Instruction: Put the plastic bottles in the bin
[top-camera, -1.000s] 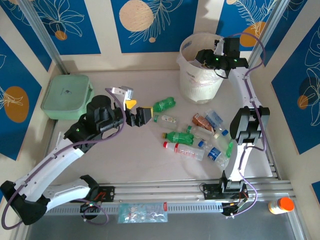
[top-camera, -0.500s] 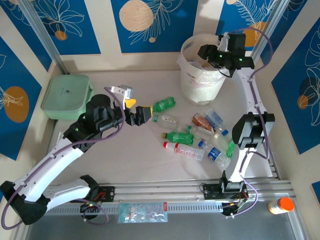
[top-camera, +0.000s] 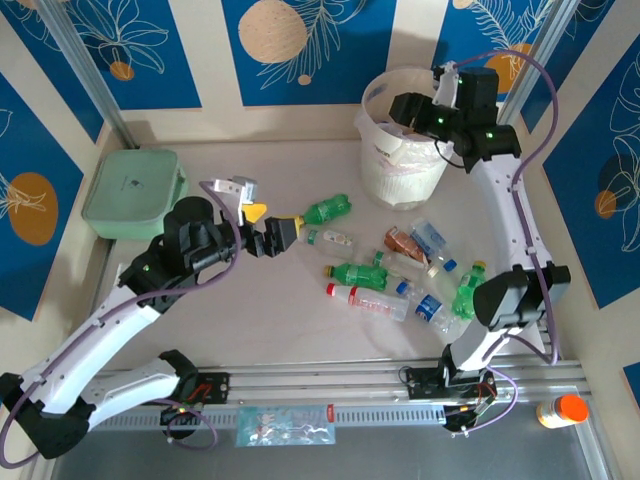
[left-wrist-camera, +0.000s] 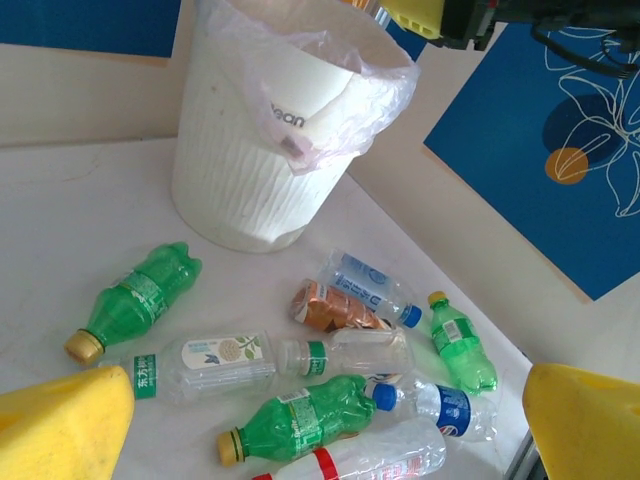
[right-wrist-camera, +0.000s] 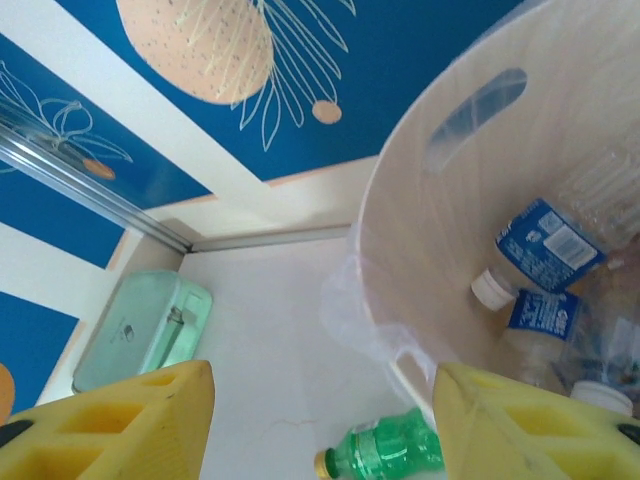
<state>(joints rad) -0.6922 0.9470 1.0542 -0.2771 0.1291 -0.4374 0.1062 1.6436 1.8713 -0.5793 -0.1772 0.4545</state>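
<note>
From above, the left gripper (top-camera: 272, 224) is hovering near a small green plastic bottle (top-camera: 328, 209); more small plastic bottles (top-camera: 358, 272) are lying on the table (top-camera: 250, 300) nearby; the right gripper (top-camera: 408, 108) is hanging over the big round white plastic bin (top-camera: 400, 172); the left wrist view is showing yellow fingers (left-wrist-camera: 60, 425) spread wide, holding nothing; the right wrist view is showing yellow pads (right-wrist-camera: 110, 420) wide apart, empty, and blue-labelled bottles (right-wrist-camera: 545, 245) lying inside the bin.

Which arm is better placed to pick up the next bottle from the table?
Left, probably. Its open left gripper sits close to the green bottle lying on the table, while the right gripper, also open, hangs over the bin.
</note>
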